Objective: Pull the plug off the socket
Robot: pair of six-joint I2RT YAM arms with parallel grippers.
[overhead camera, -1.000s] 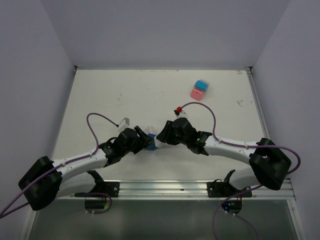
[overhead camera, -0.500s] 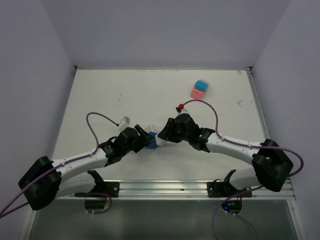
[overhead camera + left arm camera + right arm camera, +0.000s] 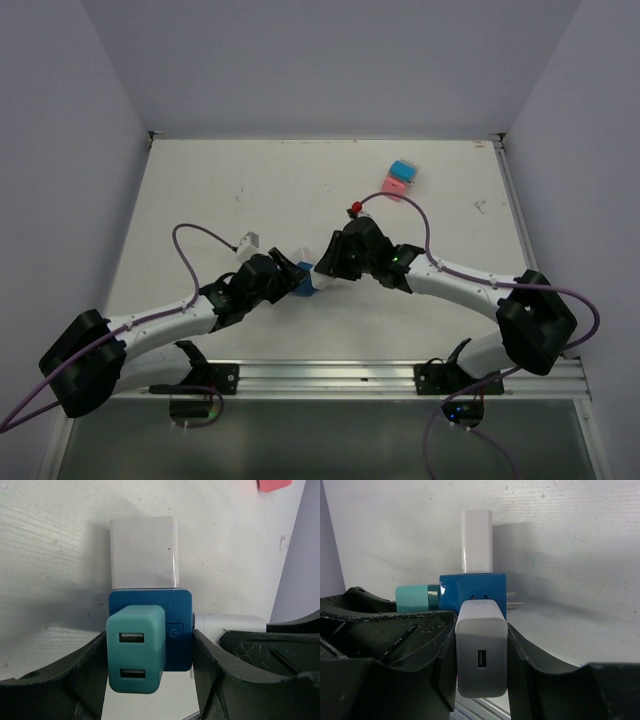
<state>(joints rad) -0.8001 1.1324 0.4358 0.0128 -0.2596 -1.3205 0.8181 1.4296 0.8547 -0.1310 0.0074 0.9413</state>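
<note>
- Left gripper is pinched onto the blue socket cube. One black finger presses on each side of it, so the cube's held up off the table.
- Right gripper is clamped on the grey-white USB plug. It's squeezing the plug by its two flat sides, with the single USB port staring straight at the wrist cam.
- From the right wrist view, that plug looks seated against the cube's face. Honestly can't tell if there's any gap between them.
- The cube is pretty loaded up. A teal charger with two USB ports sits on the face toward the left wrist cam, and a plain white charger sticks out of another side, clear of the tabletop.
- Two bare metal prongs poke out of the cube on the side opposite the teal charger.
- In the top view, both arms meet nose to nose around the middle of the table, with the cube wedged between the two grippers.
- A pink block and a light blue block sit touching each other toward the far right of the table, well apart from the cube.
- Purple cable loops up off the left arm.
</note>
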